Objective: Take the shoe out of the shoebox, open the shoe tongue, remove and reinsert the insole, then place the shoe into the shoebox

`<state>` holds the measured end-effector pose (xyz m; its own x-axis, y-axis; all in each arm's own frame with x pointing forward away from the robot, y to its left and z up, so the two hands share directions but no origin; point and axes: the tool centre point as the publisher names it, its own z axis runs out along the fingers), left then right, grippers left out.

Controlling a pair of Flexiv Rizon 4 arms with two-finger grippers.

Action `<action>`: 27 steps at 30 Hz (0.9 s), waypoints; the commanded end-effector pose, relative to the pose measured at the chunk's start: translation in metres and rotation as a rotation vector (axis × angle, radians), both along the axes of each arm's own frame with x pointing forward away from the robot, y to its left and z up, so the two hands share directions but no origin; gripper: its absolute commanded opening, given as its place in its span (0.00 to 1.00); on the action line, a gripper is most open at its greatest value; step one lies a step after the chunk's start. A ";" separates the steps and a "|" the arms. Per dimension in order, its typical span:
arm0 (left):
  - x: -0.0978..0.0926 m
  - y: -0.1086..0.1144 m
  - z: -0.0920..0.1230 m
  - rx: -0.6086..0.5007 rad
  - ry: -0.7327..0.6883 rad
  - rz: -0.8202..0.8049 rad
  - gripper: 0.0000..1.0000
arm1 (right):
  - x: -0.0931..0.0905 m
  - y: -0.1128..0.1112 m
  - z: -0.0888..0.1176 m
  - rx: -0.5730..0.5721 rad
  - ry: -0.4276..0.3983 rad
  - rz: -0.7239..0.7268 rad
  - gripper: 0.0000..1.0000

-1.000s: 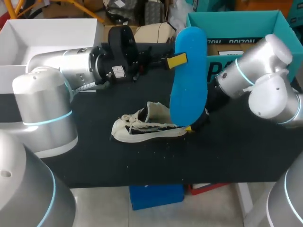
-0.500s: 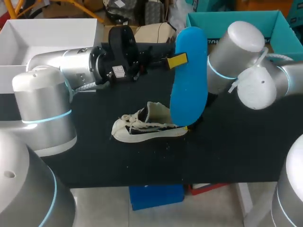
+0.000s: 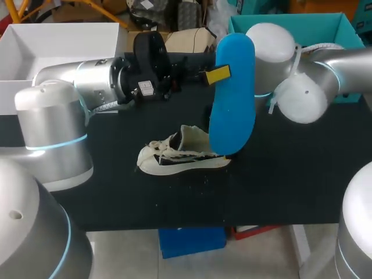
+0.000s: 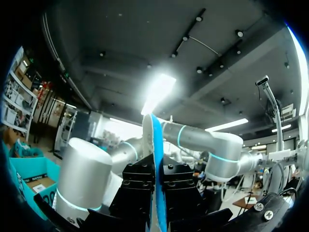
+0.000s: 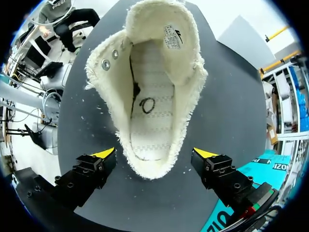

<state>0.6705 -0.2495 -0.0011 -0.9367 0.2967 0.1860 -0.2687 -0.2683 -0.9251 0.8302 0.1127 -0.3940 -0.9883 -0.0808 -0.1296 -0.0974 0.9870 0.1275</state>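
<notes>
Since a second ago my right arm has swung its elbow in behind the insole. My left gripper is clamped on that blue insole, holding it upright. Below it the shoe sits on the black table. My right gripper hangs over the shoe's heel, fingers wide apart on either side, not touching it.

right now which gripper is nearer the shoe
Right. The right gripper is open with a finger on each side of the shoe, at its heel. The left gripper is higher and farther back, shut on the blue insole.
</notes>
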 end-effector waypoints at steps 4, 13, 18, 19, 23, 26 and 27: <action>0.000 0.000 -0.001 0.000 -0.001 -0.001 0.00 | 0.000 0.005 -0.003 0.021 0.002 -0.014 1.00; 0.000 0.000 -0.001 0.000 -0.001 -0.001 0.00 | -0.004 0.013 0.001 0.377 0.039 0.099 1.00; 0.000 0.000 -0.001 0.000 -0.001 -0.001 0.00 | -0.003 0.013 0.000 0.480 0.048 0.087 1.00; 0.000 0.000 -0.001 0.000 -0.001 -0.001 0.00 | -0.003 0.013 -0.001 0.492 0.049 0.083 1.00; 0.000 0.000 -0.001 0.000 -0.001 -0.001 0.00 | -0.002 0.011 -0.003 0.510 0.054 0.069 1.00; 0.000 0.000 -0.001 0.000 -0.001 -0.001 0.00 | -0.002 0.011 -0.004 0.519 0.063 0.063 1.00; 0.000 0.000 -0.001 0.000 -0.001 -0.001 0.00 | -0.002 0.011 -0.005 0.519 0.067 0.061 1.00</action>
